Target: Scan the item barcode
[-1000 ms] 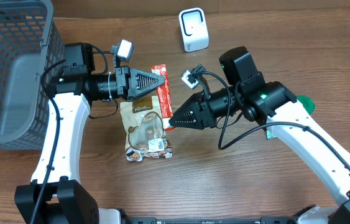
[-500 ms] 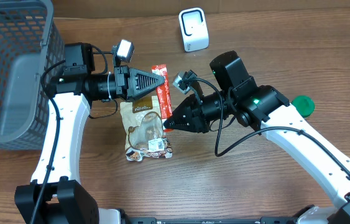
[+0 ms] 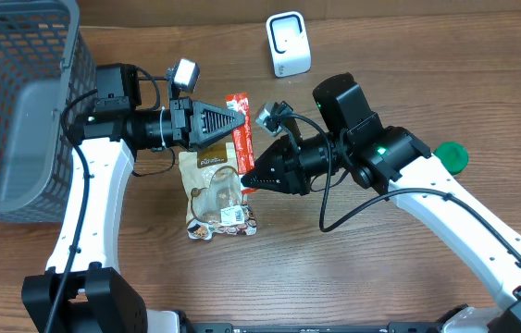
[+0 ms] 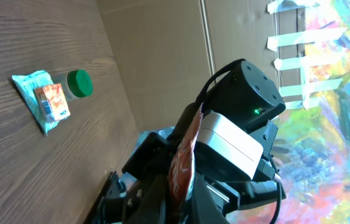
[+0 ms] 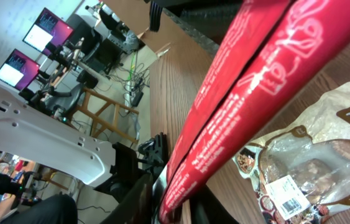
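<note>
1. The red packet (image 3: 243,148) is held above the table, left of centre. Its far part is pinched by the left gripper (image 3: 240,122), whose jaws are pressed together on it.
2. Compared with a second ago, the right gripper (image 3: 246,179) is found further left. Its tip is now brought up to the packet's near end, where before it was just beside it.
3. In the right wrist view, the packet's near end is seen running down between the right jaws. Whether it is actually pinched there cannot be told.
4. The snack bag (image 3: 216,194) is left unmoved on the table below the packet.
5. A second hold on the packet is judged to be in the making, so that it can be turned or passed over. The scanner (image 3: 288,43) stands at the far side, well apart, and no barcode is yet presented to it.
</note>
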`<action>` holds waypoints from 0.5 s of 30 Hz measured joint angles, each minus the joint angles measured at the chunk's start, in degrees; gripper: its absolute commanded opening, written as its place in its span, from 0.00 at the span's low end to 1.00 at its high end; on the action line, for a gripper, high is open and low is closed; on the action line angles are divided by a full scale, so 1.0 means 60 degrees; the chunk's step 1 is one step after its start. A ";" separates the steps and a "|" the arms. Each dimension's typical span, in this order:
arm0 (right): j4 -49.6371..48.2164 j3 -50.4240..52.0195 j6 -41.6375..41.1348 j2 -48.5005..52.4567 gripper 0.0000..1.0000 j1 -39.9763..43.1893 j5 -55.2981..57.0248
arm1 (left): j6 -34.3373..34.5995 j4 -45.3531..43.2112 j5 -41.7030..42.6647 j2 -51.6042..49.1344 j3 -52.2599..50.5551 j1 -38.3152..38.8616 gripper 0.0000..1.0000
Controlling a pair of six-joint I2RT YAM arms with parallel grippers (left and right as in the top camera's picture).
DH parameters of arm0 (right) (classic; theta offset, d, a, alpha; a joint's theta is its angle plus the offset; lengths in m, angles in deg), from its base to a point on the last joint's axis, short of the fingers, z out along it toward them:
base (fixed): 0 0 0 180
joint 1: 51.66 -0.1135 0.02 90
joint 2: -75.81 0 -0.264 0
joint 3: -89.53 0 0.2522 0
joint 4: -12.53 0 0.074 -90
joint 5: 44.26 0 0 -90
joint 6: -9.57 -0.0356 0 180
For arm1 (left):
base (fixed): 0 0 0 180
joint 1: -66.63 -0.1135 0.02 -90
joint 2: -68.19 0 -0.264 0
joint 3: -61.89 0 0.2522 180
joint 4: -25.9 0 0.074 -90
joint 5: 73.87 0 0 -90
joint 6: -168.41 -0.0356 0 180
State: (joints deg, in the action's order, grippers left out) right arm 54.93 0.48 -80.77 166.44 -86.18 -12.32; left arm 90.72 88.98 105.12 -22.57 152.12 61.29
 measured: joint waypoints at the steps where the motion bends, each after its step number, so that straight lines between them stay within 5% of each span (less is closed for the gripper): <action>1: -0.0015 0.0000 -0.0011 0.0000 0.24 0.0015 0.0000 | 0.0004 0.0000 0.0000 0.0000 0.0000 0.0000 0.04; 15: -0.0517 0.0000 -0.0867 0.0000 0.24 0.0470 0.0004 | 0.0007 -0.0069 0.0000 0.0000 0.0000 0.0000 0.04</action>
State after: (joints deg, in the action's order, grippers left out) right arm 51.83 0.48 -85.97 166.44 -83.36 -12.30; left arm 90.77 88.56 105.12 -22.57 152.12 61.29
